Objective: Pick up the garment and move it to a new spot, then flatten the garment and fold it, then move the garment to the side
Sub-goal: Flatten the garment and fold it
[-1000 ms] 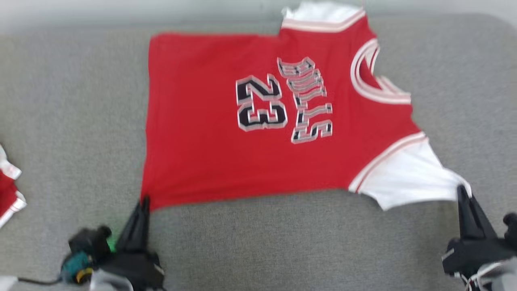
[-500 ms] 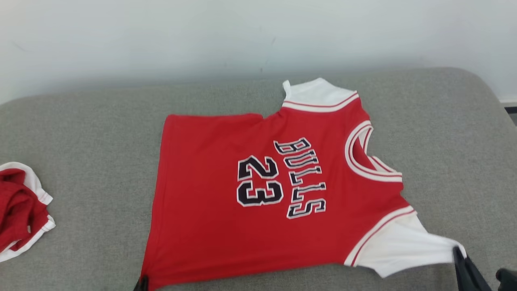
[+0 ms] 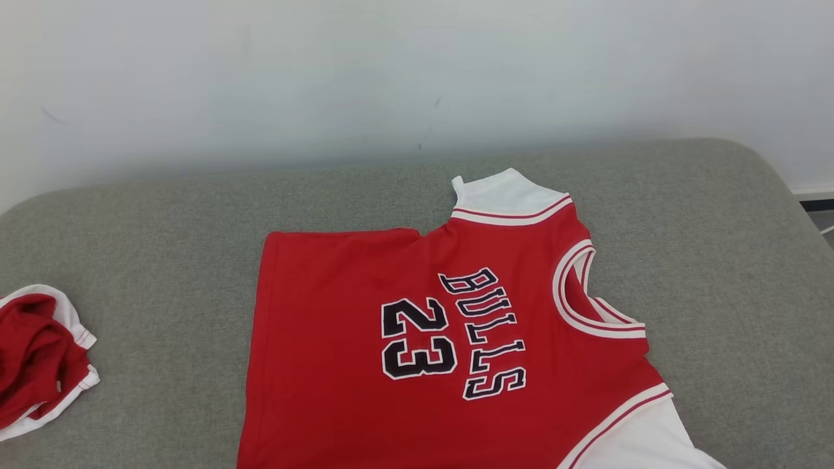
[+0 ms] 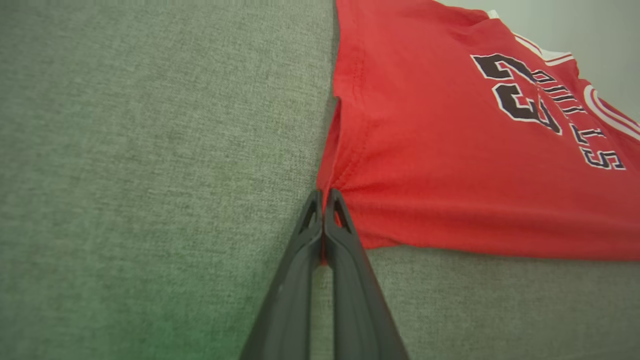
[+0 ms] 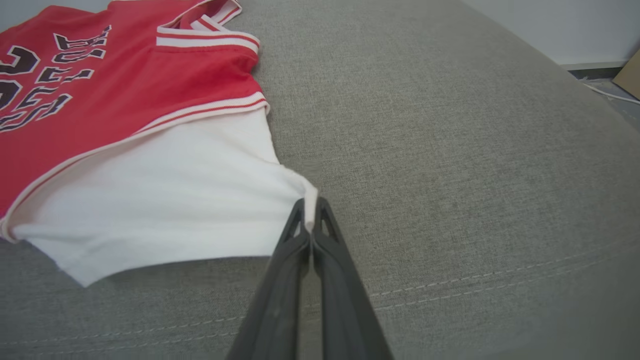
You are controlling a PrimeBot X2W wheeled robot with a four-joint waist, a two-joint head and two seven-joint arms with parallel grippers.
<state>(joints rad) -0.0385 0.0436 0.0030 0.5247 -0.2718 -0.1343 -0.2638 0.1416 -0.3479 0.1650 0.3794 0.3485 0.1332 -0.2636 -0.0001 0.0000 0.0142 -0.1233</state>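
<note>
Jersey: the red jersey [image 3: 417, 365] lies face up and mostly spread on the grey cushion [image 3: 163, 247], hem to the left, collar to the right, its near edge dropping out of the head view
Left fingers: the left fingers [image 4: 305, 245] are pressed shut on the near left hem corner, where the cloth puckers into the pinch
Right fingers: the right fingers [image 5: 292, 255] are pressed shut on the tip of the near white sleeve, drawn out to a point
Step, as judged: flattening by tension along the near edge
Doing it well: pull both corners apart and nearward together, low over the cushion, with even force so the far edge's notch smooths out
Risk: both pinches are thin and could slip under a jerk
Bystander: crumpled red and white cloth [image 3: 36, 355] at the left, well apart; leave it alone
</note>
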